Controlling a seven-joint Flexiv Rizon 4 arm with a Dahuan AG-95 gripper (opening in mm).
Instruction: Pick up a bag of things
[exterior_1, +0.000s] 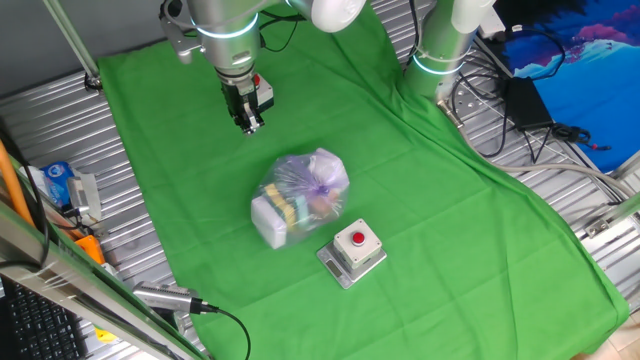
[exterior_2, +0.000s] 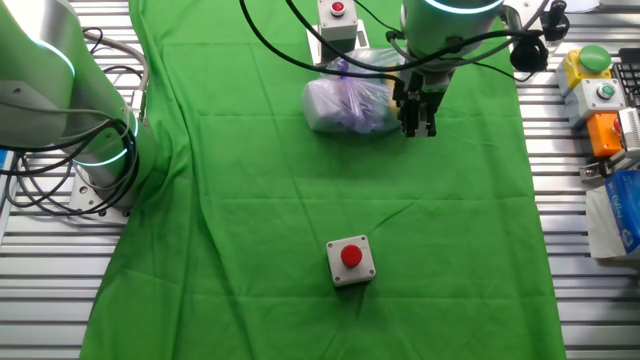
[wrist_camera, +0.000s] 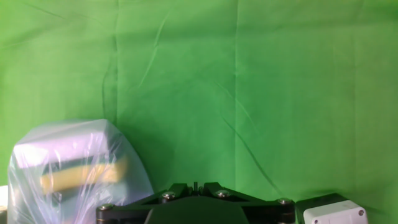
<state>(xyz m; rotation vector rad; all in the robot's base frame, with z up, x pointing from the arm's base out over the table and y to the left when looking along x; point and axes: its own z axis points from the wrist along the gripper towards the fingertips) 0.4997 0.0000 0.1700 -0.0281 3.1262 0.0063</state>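
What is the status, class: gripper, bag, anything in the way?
Gripper above the cloth, holding nothing, off to the bag's side. Bag of things on the green cloth, untouched. Red-button box close beside the bag.

Ribbed metal bench (exterior_1: 60, 130), draped across the middle with a creased green cloth (exterior_1: 420, 200). On the cloth: a lumpy clear bag of things (exterior_1: 298, 197) with white block, yellow-green sponge and purple bits inside, just beside a grey red-button box (exterior_1: 353, 252). Second grey red-button box (exterior_2: 350, 261) well apart from the bag, alone on open cloth. Off the cloth, on bare metal: coiled black cables (exterior_2: 60, 190) and yellow, orange and blue items (exterior_2: 612, 150) along one edge.
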